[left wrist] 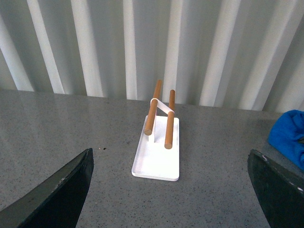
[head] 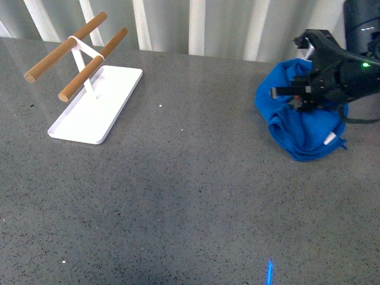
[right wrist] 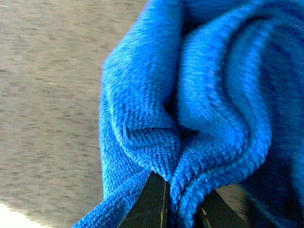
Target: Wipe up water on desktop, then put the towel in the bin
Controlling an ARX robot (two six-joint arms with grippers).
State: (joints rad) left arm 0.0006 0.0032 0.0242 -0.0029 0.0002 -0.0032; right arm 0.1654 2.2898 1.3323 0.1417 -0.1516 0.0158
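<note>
The bright blue towel [head: 300, 127] hangs bunched at the right of the speckled grey desktop [head: 196, 190], its lower folds on or just above the surface. My right gripper [head: 300, 95] is shut on its upper folds. In the right wrist view the towel [right wrist: 190, 95] covers the middle and right of the picture, pinched between the dark fingertips [right wrist: 152, 204]. My left gripper [left wrist: 171, 190] is open above the desktop [left wrist: 209, 190], with nothing between its fingers [left wrist: 61, 190]; the towel's edge [left wrist: 289, 137] shows far to one side. No water shows on the surface. The bin is out of view.
A white tray [head: 98, 107] carrying a rack with two wooden rods [head: 92, 56] stands at the back left, also seen ahead in the left wrist view as the tray [left wrist: 156, 156]. A ribbed white wall [head: 196, 24] runs behind the desktop's far edge.
</note>
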